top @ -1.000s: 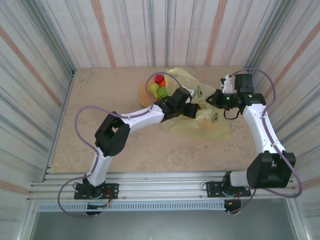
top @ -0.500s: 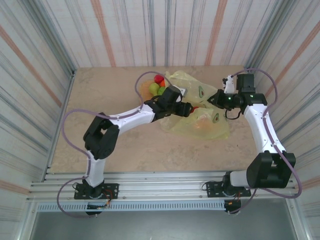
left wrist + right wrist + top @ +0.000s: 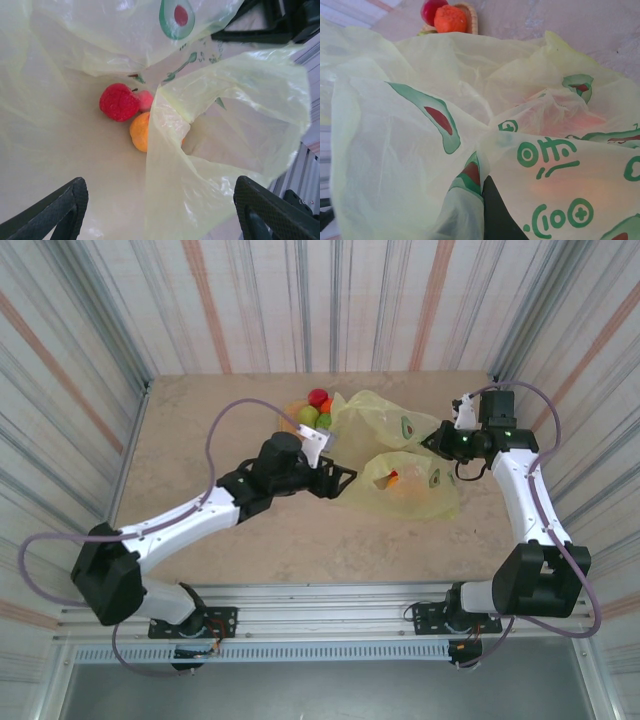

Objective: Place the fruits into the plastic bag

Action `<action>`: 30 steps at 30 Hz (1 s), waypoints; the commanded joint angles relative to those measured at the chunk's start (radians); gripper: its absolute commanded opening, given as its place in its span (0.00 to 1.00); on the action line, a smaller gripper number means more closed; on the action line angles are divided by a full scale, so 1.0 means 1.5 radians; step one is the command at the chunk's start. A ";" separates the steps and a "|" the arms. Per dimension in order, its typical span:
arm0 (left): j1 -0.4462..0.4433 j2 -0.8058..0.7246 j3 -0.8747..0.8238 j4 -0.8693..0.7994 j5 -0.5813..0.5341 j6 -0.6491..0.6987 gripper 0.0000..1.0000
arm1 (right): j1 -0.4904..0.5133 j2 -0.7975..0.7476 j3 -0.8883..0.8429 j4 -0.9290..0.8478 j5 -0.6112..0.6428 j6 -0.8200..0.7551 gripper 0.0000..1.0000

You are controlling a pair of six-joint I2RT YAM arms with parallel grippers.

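Bag: the plastic bag (image 3: 405, 490) lies crumpled on the bench (image 3: 200, 440), its mouth gaping sideways so fruit can go in
Right side: the right tool (image 3: 437, 440) sits at the bag's far right edge, clamped on a fold of the film, apparently lifting that lip to hold the mouth open
Left side: the left tool (image 3: 340, 478) hangs just outside the bag's mouth, jaws spread wide and empty
Inside the bag: a red fruit (image 3: 119, 101), a pinkish fruit (image 3: 145, 100) touching it and an orange fruit (image 3: 139, 132) just beside, partly behind a fold
Outside the bag: the loose fruits (image 3: 316, 410) are heaped in the wicker tray (image 3: 287, 421), just past the bag's far left corner
Progress: partly done, I judge; the free left tool seems placed to fetch from the tray
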 commanded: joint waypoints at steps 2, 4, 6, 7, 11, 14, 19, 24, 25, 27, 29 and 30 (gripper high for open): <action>0.051 -0.051 -0.017 0.004 -0.048 -0.001 0.80 | -0.010 -0.006 0.007 -0.013 0.009 -0.011 0.00; 0.096 -0.040 -0.001 -0.028 -0.086 -0.031 0.80 | -0.012 -0.009 0.005 -0.011 0.012 -0.010 0.00; 0.147 -0.016 0.018 -0.043 -0.085 -0.059 0.81 | -0.016 -0.013 0.003 -0.011 0.015 -0.009 0.00; 0.171 0.000 0.028 -0.042 -0.075 -0.068 0.80 | -0.016 -0.016 0.001 -0.011 0.017 -0.009 0.00; 0.235 0.079 0.081 -0.052 -0.060 -0.080 0.81 | -0.023 -0.026 -0.005 -0.011 0.020 -0.008 0.00; 0.263 0.148 0.134 -0.064 -0.057 -0.076 0.81 | -0.027 -0.032 -0.008 -0.013 0.025 -0.008 0.00; 0.284 0.280 0.236 -0.094 -0.056 -0.058 0.82 | -0.036 -0.040 -0.010 -0.013 0.056 -0.006 0.00; 0.283 0.406 0.356 -0.126 -0.045 -0.044 0.83 | -0.044 -0.038 -0.007 -0.010 0.071 0.000 0.00; 0.284 0.427 0.379 -0.131 -0.044 -0.043 0.83 | -0.045 -0.037 -0.006 -0.010 0.072 0.000 0.00; 0.284 0.475 0.434 -0.151 -0.041 -0.038 0.83 | -0.044 -0.033 -0.005 -0.009 0.071 0.004 0.00; 0.284 0.522 0.482 -0.170 -0.041 -0.035 0.84 | -0.044 -0.030 -0.004 -0.008 0.069 0.006 0.00; 0.285 0.542 0.506 -0.177 -0.041 -0.031 0.84 | -0.044 -0.029 -0.004 -0.008 0.069 0.006 0.00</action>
